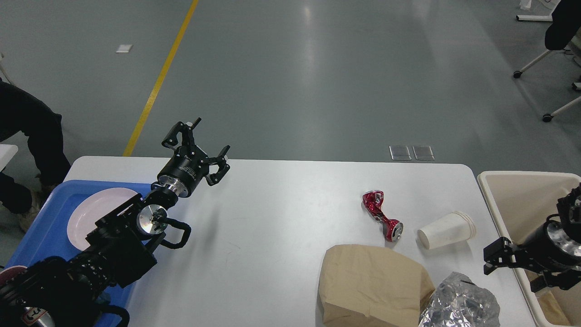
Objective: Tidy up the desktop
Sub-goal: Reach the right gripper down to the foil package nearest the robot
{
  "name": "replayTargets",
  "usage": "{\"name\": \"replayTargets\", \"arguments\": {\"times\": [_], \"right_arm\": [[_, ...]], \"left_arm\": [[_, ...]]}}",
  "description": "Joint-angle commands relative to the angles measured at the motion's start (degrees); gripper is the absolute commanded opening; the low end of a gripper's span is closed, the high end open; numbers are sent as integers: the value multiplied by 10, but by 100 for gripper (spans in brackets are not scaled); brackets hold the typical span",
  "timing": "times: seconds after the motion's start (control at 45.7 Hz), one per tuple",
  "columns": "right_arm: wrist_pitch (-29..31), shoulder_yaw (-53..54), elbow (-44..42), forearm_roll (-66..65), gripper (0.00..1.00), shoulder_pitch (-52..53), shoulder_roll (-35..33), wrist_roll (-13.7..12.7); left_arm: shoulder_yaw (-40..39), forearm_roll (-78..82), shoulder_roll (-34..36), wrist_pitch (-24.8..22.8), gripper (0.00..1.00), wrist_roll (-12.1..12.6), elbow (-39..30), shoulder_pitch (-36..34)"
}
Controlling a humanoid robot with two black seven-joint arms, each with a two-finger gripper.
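Observation:
The white desktop holds a crushed red can, a white paper cup lying on its side, a brown paper bag and a crumpled clear wrapper, all on its right half. My left gripper is open and empty, held above the back left of the desktop. My right gripper is open and empty at the desktop's right edge, apart from the cup and to its lower right.
A blue tray with a pink plate sits at the left, partly under my left arm. A beige bin stands beside the right edge. A person's legs show at the far left.

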Motion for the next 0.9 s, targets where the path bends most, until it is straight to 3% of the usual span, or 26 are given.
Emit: {"name": "replayTargets", "arguments": {"times": [0.0,0.285,0.875], "right_arm": [[0,0,26,0,100,0,-20,0],[-7,3,73,1,100,-3,-37,0],[-70,46,59,21,100,-65,-27,1]], "left_arm": [[0,0,0,0,97,0,0,0],[0,0,0,0,97,0,0,0],[0,0,0,0,97,0,0,0]]}}
